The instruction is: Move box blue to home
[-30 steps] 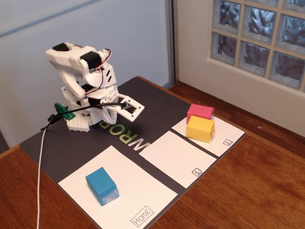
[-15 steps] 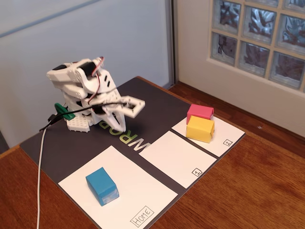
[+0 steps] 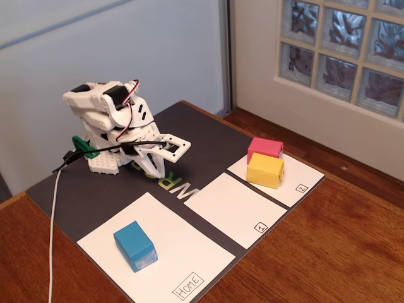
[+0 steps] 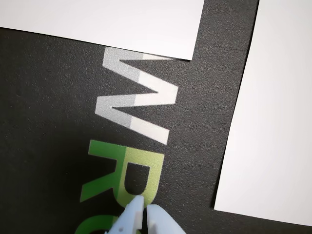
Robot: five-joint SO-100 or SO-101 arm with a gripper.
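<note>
Now blue box (image 3: pixel 135 245) on HOME sheet (image 3: pixel 189 252); pincer (image 4: pixel 144 210) closed, empty, over mat (image 4: pixel 48 97).

In the wrist view, the gripper (image 4: pixel 143 208) is being cut off by the bottom edge, only its pale fingertips showing, and the green lettering (image 4: pixel 119 180) beneath is being partly covered. In the fixed view, the pink box (image 3: pixel 264 147) is being partly hidden behind the yellow box (image 3: pixel 265 170), and the mat's lettering (image 3: pixel 184 190) is being partly hidden by the sheets.
</note>
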